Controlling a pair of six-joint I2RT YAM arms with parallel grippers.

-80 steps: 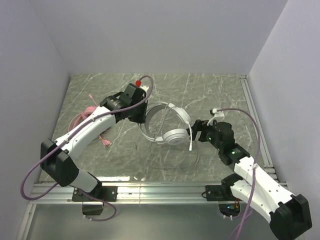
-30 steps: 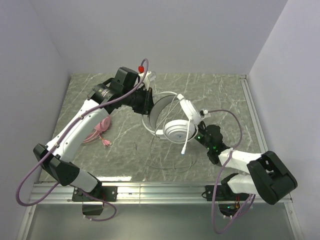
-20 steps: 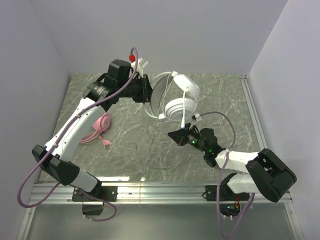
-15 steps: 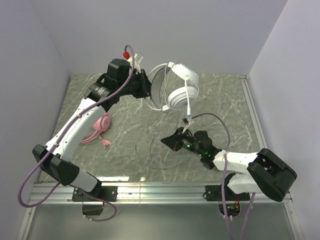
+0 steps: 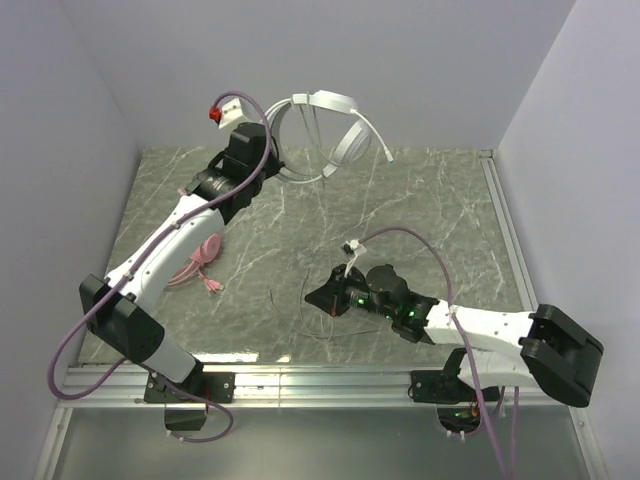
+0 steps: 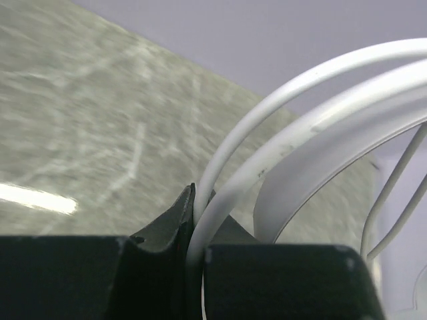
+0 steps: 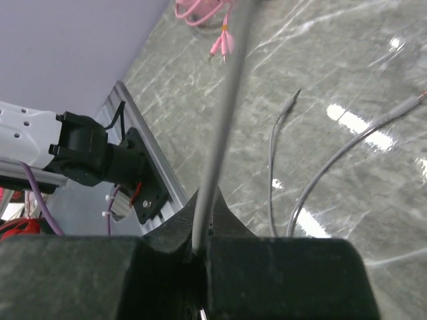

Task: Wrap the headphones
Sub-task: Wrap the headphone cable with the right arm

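white over-ear headphones point(image 5: 347, 150) held high, cord stretched out ready for winding
left claw point(image 6: 197, 227) pinches the curved white headband point(image 6: 313, 143) above the far edge of the grey marble worktop point(image 5: 430, 200); right claw point(image 7: 202, 233), low by the near edge, is pressed together on the thin pale cable point(image 7: 223, 127). next, i'd guess, that cord needs looping round the band. pink corded headset point(image 5: 200, 250) lies at the left edge.

White headset point(image 5: 330, 100) is up high in the air at the far side, ear cups tipped downward, its pale cable point(image 7: 225, 113) pulled taut below it with slack lying loose underneath, while the pink headset point(image 5: 205, 247) lies flat down at the left, pink cable point(image 5: 210, 285) trailing beside it.
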